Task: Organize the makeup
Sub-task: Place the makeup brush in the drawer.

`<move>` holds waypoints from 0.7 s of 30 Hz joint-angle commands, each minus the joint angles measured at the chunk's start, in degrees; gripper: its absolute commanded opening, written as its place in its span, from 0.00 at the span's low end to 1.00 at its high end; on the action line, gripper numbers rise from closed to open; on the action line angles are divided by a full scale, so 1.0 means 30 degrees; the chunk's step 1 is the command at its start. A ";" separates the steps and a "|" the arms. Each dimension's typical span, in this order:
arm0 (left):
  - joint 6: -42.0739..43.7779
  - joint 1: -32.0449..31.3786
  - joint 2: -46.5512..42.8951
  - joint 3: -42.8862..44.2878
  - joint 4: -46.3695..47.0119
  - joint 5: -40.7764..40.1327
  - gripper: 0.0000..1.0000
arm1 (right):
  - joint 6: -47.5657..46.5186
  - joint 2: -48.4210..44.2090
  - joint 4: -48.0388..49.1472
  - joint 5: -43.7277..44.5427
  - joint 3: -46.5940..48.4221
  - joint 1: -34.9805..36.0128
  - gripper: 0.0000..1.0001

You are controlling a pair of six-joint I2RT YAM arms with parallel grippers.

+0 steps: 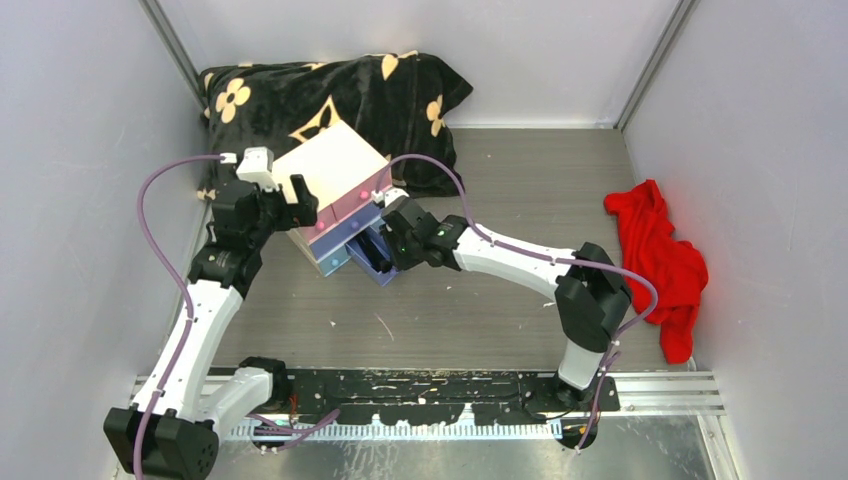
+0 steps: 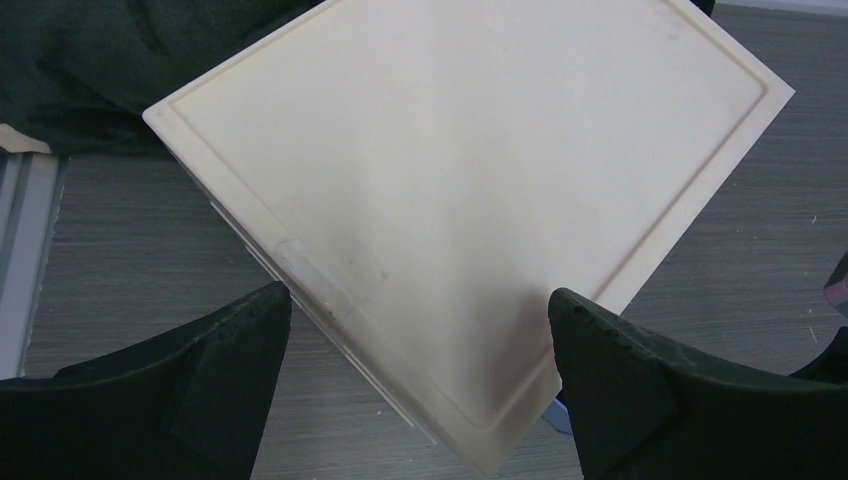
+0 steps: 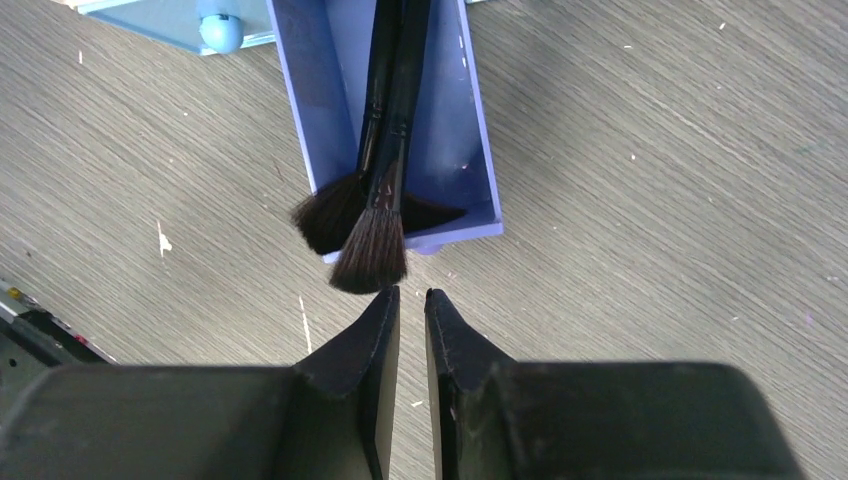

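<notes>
Right gripper (image 3: 411, 294), nearly closed and empty, sits just short of two brushes (image 3: 372, 240) in the purple drawer (image 3: 455, 100); left gripper (image 2: 418, 298) gapes wide over the chest (image 2: 450, 150).

Handles of both brushes (image 3: 388, 140) are cut off at the top edge.

I can read no writing, number or brand mark on anything here. The closest thing to a sign is the cream flower and pointed-star pattern printed on the black cushion (image 1: 330, 90), at the far left of the bench (image 1: 520, 200).
</notes>
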 commanded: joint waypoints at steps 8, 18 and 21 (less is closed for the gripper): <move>0.0413 -0.0010 0.0203 0.0099 0.0315 -0.0302 1.00 | -0.0871 -0.0460 0.1173 0.0385 0.0014 0.0025 0.21; 0.0355 -0.0010 0.0217 0.0126 0.0426 -0.0294 1.00 | -0.1040 0.0990 0.0937 0.0151 0.1007 0.0850 0.21; 0.0382 -0.0011 0.0217 0.0115 0.0393 -0.0285 1.00 | -0.1032 0.1326 0.0950 0.0059 0.1368 0.1003 0.21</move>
